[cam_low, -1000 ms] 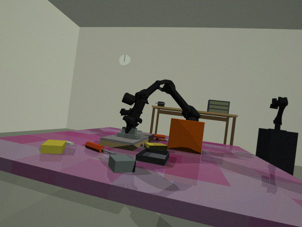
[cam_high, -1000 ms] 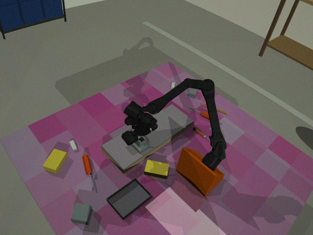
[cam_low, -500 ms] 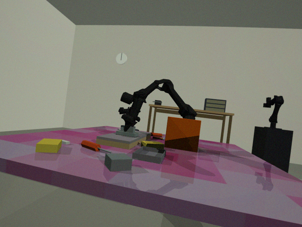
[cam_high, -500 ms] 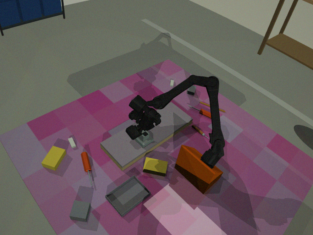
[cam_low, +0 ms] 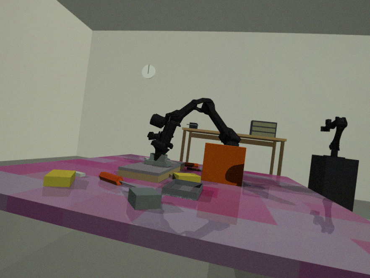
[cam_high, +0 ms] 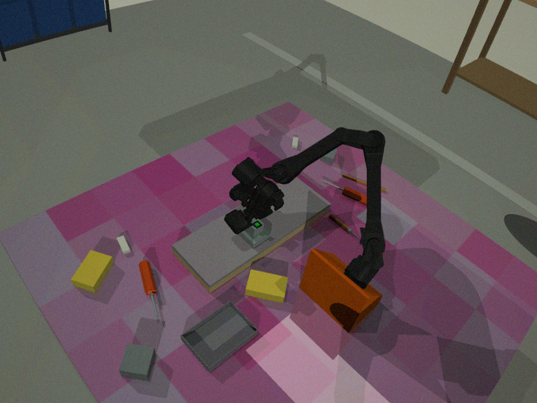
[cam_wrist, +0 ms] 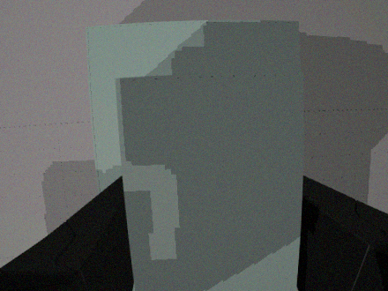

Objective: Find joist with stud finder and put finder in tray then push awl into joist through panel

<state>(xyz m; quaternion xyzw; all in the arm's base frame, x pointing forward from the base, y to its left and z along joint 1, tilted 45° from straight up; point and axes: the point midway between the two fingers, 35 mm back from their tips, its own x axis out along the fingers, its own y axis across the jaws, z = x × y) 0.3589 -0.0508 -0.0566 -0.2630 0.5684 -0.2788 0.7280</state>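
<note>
My gripper (cam_high: pixel 253 229) is clamped on the stud finder (cam_high: pixel 256 232), resting flat on the floor panel (cam_high: pixel 217 255). Its light shows green. The tray (cam_high: pixel 219 335) lies well beyond the panel's near edge.

The gripper (cam_high: pixel 256 225) is clamped on the stud finder (cam_high: pixel 256 233), which rests on the panel (cam_high: pixel 217 251). Bare panel surface stretches ahead of and to both sides of the fingers — beyond its near edge a yellow block (cam_high: pixel 265 285) and the tray (cam_high: pixel 218 335) stand.
</note>
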